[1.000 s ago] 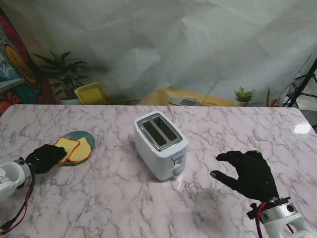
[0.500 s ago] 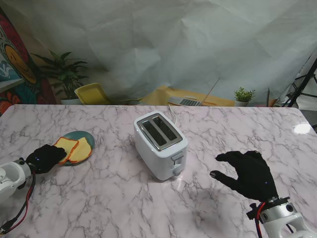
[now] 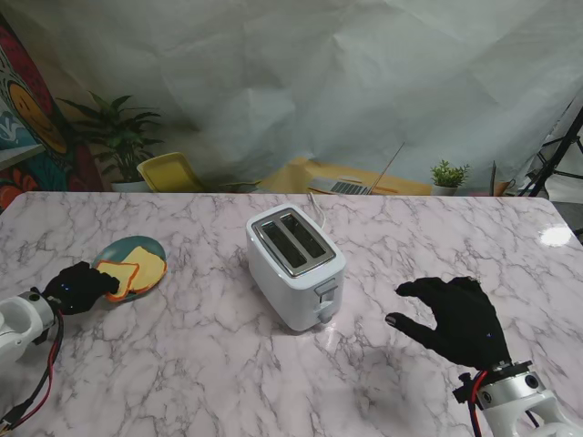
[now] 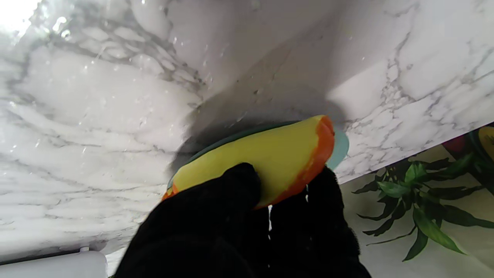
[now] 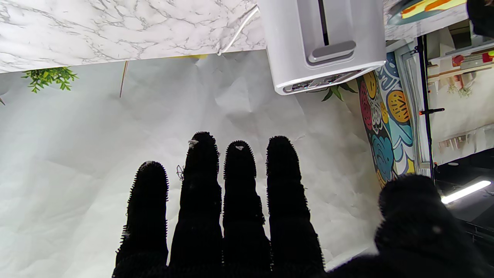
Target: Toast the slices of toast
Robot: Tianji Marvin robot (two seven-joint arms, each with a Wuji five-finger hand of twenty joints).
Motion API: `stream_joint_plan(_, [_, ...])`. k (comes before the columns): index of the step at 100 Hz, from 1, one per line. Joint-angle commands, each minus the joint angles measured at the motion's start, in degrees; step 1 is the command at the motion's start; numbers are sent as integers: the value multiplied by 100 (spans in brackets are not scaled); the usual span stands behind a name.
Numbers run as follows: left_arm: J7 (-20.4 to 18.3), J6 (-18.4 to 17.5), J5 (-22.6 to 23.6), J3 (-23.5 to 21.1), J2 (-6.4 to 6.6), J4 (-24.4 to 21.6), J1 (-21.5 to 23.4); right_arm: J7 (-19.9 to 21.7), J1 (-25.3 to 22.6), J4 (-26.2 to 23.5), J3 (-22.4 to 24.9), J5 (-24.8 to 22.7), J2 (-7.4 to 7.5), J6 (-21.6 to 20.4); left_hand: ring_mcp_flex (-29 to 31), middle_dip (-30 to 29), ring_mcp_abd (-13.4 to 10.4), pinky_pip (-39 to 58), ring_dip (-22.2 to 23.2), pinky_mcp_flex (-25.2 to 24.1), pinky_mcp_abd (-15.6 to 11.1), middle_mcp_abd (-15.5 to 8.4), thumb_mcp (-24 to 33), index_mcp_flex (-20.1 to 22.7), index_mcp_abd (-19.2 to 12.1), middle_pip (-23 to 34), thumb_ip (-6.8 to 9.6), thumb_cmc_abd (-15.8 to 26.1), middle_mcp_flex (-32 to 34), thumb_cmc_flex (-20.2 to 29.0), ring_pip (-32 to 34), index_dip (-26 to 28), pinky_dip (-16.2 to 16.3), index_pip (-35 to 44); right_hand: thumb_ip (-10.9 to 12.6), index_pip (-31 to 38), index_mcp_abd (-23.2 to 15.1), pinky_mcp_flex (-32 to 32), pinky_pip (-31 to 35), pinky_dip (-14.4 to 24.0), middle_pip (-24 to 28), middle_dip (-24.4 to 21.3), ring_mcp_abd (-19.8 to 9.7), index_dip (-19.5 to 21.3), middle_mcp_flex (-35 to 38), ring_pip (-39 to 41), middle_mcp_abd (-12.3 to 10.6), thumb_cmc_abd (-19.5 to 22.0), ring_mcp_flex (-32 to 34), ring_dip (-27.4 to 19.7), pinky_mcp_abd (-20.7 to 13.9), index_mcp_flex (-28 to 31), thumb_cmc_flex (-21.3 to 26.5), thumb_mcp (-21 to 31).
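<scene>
Left robot hand (image 3: 75, 287) low at the left edge of the marble worktop (image 3: 209, 364), fingers curled and pinching the near toast slice (image 3: 116, 274). Left wrist view: black fingers (image 4: 216, 204) clamp the yellow face and orange crust of that slice (image 4: 270, 154), one finger on top, others under the edge. Slice sits tilted, partly over the teal plate (image 3: 114, 250); plate rim (image 4: 341, 144) shows just behind it. Second toast slice (image 3: 146, 266) lies flat on the plate, touching the first.

Right robot hand (image 3: 455, 320) hovers over the worktop right of the toaster (image 3: 295, 266), holding nothing, fingers spread and slightly bent, thumb out toward the toaster. Right wrist view: four fingers (image 5: 239, 200) extended side by side, thumb apart, toaster (image 5: 324, 42) ahead with its lever (image 5: 331, 51) facing the hand.

Toaster white, mid worktop, both slots up and empty, well apart from the plate and from both hands. White cord (image 3: 319, 208) runs off its far side. Nothing on the worktop between plate and toaster.

Beyond the far edge: yellow chair (image 3: 170, 173), potted plant (image 3: 117, 127), small plant (image 3: 448, 175), laptop (image 3: 342, 187), white backdrop sheet (image 3: 301, 82).
</scene>
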Motion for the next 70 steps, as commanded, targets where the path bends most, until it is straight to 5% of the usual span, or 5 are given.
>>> stream_joint_plan(1, [-51,-44,39,-9,-22,-58,42,16,-6,14,-14,-17,8,13,158,316,230,157,139,-8,61,-218,29,354,-613,518,-35,178,399,407,232,316,-14,680,195,-80,-51,-47,-38,2,-53,2,-49,-91,-34,-93,-36,182,37,32,134,-111,172,-135])
stream_joint_plan(41, [43,244,94,-448,-155,-809,188,-25,-22,25,6,-13,0,28,38,882,327,205,900,-179,259,-155,210,-26,-290,803,-72,198,222,407,345,581,125,957,197,-77,-54,-45,-39,3,-55,0,-49,-91,-35,-93,-32,189,36,32,129,-101,182,-151])
stream_joint_plan(70, [41,787,-17,-843,-304,-1405,332,-16,-19,35,3,17,-1,21,128,1171,304,201,1349,-159,318,-211,321,-156,-259,1057,-102,219,223,407,403,904,317,1150,199,-77,-53,-46,-39,4,-53,0,-46,-91,-31,-90,-42,189,41,33,131,-104,189,-157])
